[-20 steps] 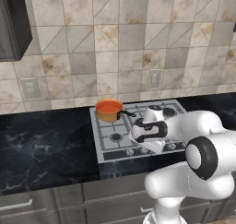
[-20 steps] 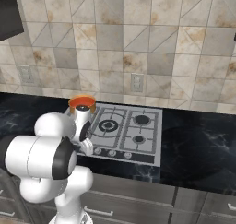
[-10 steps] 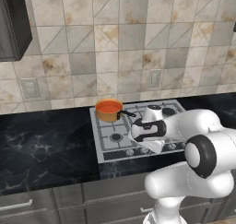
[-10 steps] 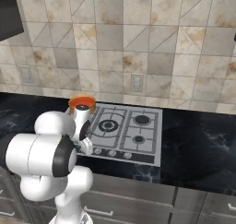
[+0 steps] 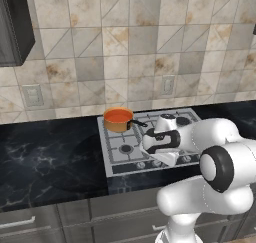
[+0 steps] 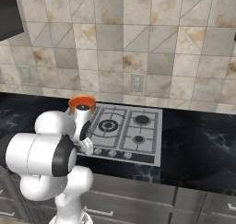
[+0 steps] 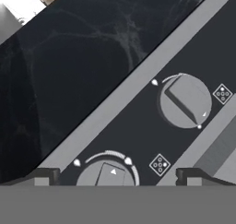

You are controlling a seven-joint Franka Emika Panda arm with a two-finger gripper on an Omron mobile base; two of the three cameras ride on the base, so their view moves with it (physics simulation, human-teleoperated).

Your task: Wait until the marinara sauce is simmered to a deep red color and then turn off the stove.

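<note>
Our pincer (image 7: 117,177) hangs spread wide, pinching nothing, its tips either side of a grey knob (image 7: 107,173) on the stove (image 5: 125,137) front strip. A second knob (image 7: 185,101) sits just beyond. The marinara sauce (image 5: 118,116), orange-red in its saucepan (image 5: 119,122), rests on the far burner beyond our pincer, and the black bench (image 5: 50,157) lies alongside.

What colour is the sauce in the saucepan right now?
Orange-red marinara sauce, not yet deep red; clearest in the left base view.
</note>
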